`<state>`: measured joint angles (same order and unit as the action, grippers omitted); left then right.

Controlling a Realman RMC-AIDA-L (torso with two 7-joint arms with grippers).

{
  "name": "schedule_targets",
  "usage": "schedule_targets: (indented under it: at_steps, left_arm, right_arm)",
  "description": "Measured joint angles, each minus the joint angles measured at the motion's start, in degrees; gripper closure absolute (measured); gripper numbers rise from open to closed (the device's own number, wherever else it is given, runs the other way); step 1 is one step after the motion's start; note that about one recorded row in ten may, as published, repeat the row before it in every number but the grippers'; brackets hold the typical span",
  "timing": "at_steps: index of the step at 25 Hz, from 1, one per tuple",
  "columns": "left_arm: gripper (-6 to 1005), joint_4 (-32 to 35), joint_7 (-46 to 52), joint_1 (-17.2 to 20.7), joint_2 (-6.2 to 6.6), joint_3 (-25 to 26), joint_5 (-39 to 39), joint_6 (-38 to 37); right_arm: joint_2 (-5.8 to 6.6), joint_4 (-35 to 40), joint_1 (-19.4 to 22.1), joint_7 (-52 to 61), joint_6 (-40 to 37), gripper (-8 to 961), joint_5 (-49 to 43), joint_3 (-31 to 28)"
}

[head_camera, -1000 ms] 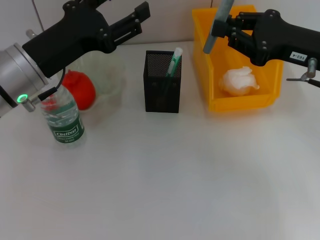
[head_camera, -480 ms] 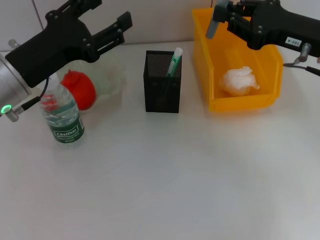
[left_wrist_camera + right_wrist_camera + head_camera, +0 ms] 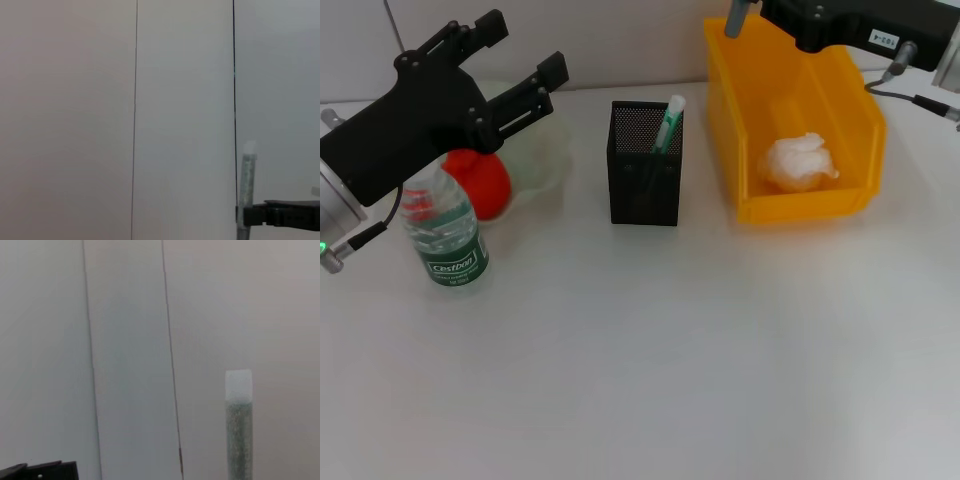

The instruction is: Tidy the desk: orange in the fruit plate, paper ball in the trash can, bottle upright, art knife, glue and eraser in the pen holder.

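The orange (image 3: 483,182) lies by the translucent fruit plate (image 3: 542,150) at the back left. The bottle (image 3: 444,235) stands upright in front of it. The black mesh pen holder (image 3: 643,165) holds a green-and-white pen-like item (image 3: 668,122). The paper ball (image 3: 798,161) lies in the yellow bin (image 3: 760,95). My left gripper (image 3: 517,52) is open and empty, raised over the plate. My right gripper (image 3: 752,10) is at the top edge, above the bin's back, shut on a slim grey-green stick (image 3: 734,18) with a white cap (image 3: 238,385). The stick also shows in the left wrist view (image 3: 245,192). No eraser shows.
Both wrist views face a pale panelled wall (image 3: 125,340). The white desk (image 3: 650,350) stretches in front of the objects. A cable (image 3: 920,100) hangs by the right arm at the far right.
My left gripper has drawn back to the left, still open. My right gripper has moved toward the back with the stick, now mostly past the top edge.
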<state>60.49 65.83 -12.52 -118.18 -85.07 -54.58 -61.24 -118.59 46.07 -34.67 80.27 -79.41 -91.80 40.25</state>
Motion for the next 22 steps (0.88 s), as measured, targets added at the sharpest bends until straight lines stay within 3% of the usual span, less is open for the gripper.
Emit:
schedule_targets:
  at_steps: [22]
  left_arm:
    - [194,-0.39,-0.11,0.31,-0.12,-0.62,0.00,-2.41]
  right_arm:
    - [-0.13,-9.03,-3.90,-1.64,7.82,818,-0.05,5.85]
